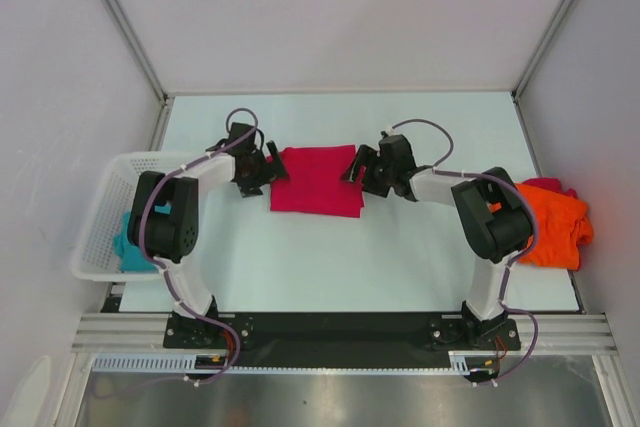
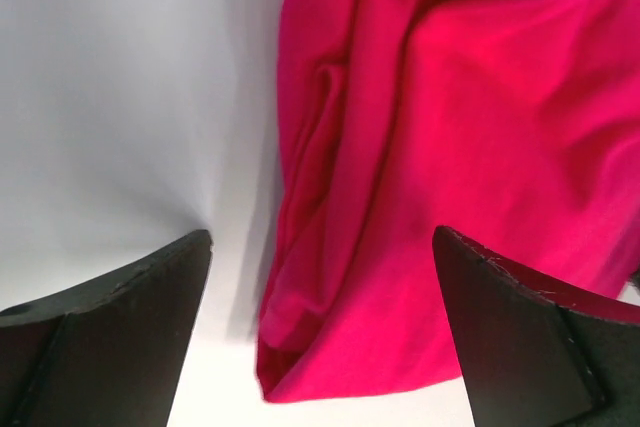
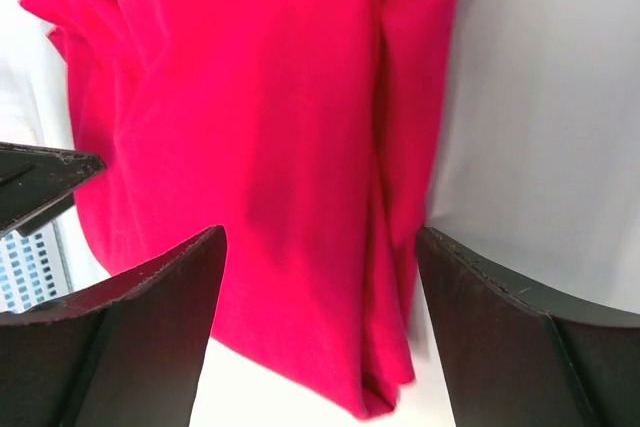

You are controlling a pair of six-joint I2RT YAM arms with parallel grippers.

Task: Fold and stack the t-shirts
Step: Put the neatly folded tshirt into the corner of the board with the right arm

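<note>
White tabletop, centre of frame: folded crimson-pink t-shirt lying flat. Left gripper at its left edge, released, jaws wide. Right gripper at its right edge, likewise released, grasping nothing. Orange t-shirt bunched at right edge; teal t-shirt inside white mesh basket, left.

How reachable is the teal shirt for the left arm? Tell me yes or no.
Probably yes: the teal shirt lies uncovered in the open basket beside that arm, and the left gripper is open and empty, though its elbow overhangs it.
</note>
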